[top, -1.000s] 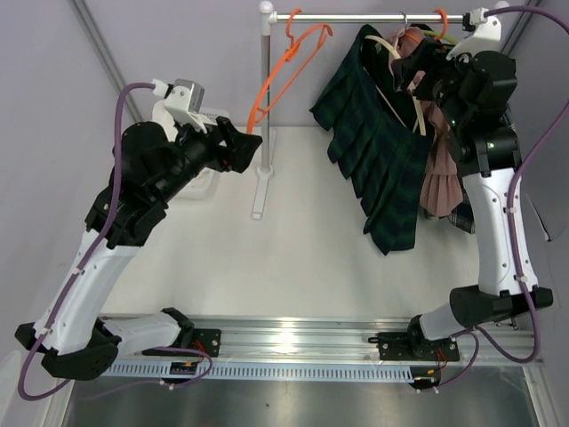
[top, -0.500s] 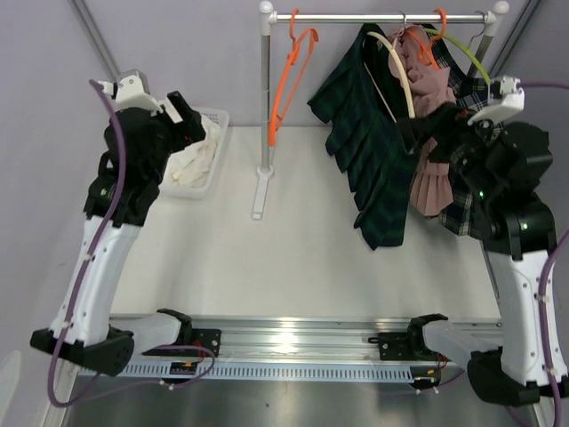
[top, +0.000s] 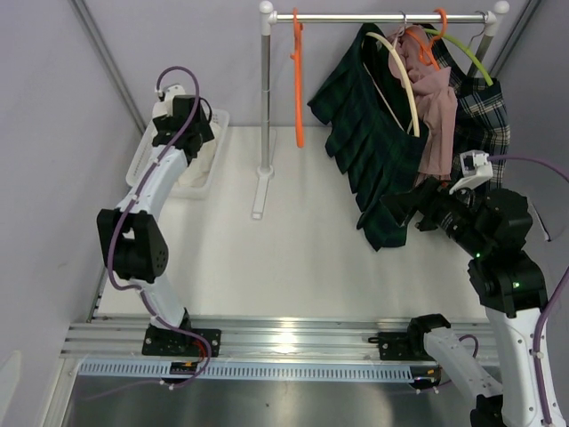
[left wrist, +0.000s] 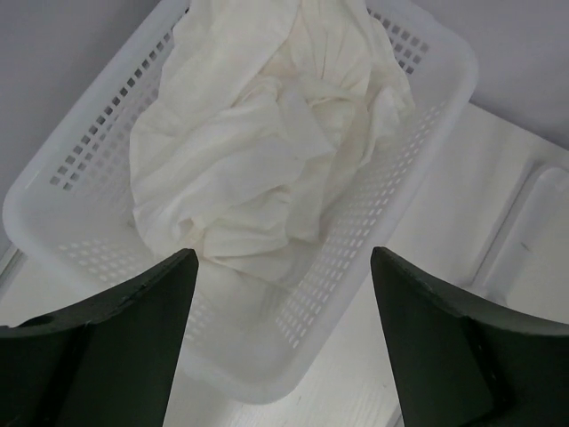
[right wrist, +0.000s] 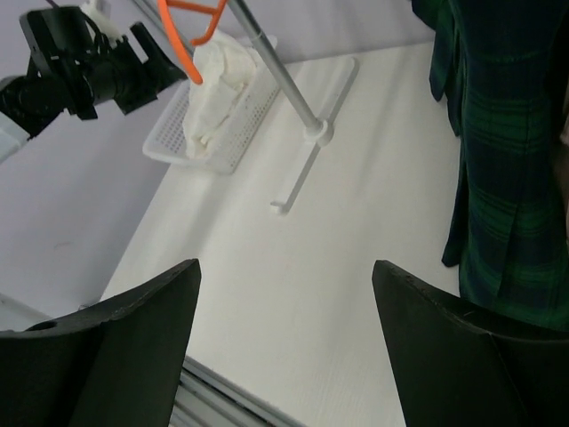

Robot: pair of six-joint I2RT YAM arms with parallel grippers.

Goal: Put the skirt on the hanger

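Observation:
A crumpled white skirt (left wrist: 267,151) lies in a white perforated basket (left wrist: 427,151) at the table's far left (top: 207,173). My left gripper (left wrist: 283,338) hovers open and empty just above the basket's near end; it also shows in the top view (top: 182,120). An empty orange hanger (top: 298,80) hangs straight on the rail. My right gripper (top: 402,206) is open and empty, low beside the hem of a dark green plaid skirt (top: 373,151) that hangs on a cream hanger (top: 404,80). In the right wrist view its jaws (right wrist: 284,342) stand wide above bare table.
The clothes rail (top: 382,16) stands on a white pole with a foot (top: 260,191) on the table. A pink skirt (top: 436,107) and a checked skirt (top: 487,116) hang at its right end. A grey wall runs behind the table.
My left arm has swung left and back over the basket. My right arm has let go of the rail's clothes and dropped toward the table. The orange hanger has swung back to hang straight.

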